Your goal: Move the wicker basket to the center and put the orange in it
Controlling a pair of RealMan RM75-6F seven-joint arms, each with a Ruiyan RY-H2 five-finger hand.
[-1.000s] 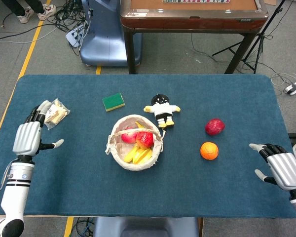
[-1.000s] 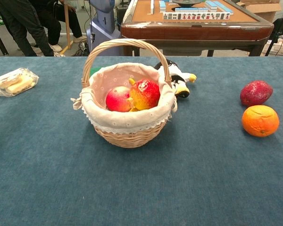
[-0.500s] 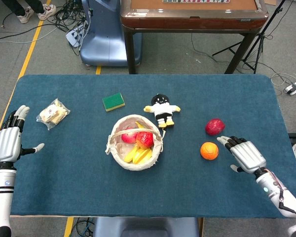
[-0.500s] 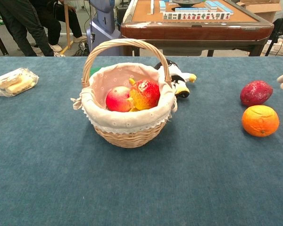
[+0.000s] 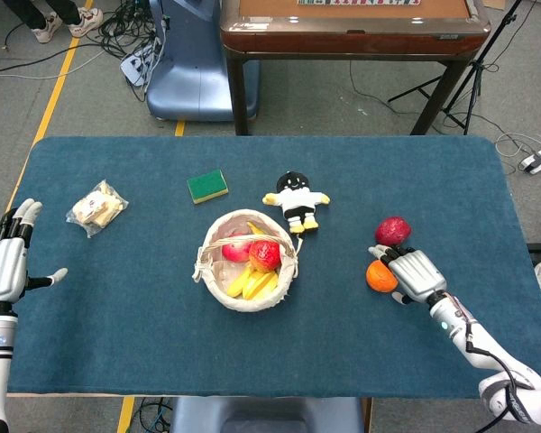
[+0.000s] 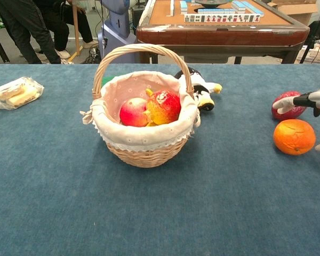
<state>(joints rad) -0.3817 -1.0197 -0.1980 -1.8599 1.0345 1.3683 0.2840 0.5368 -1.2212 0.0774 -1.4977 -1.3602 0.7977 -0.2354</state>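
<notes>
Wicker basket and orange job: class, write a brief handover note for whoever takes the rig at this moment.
Right hand: open, over the round orange, fingers apart, not gripping it.
Left hand: open at the table's left edge, holding nothing.
Cloth-lined wicker basket: near the table's center, already holding other fruit.
Done: basket appears centered.
Left: grasp the orange, beside the dark red fruit, and place it in the basket.
</notes>
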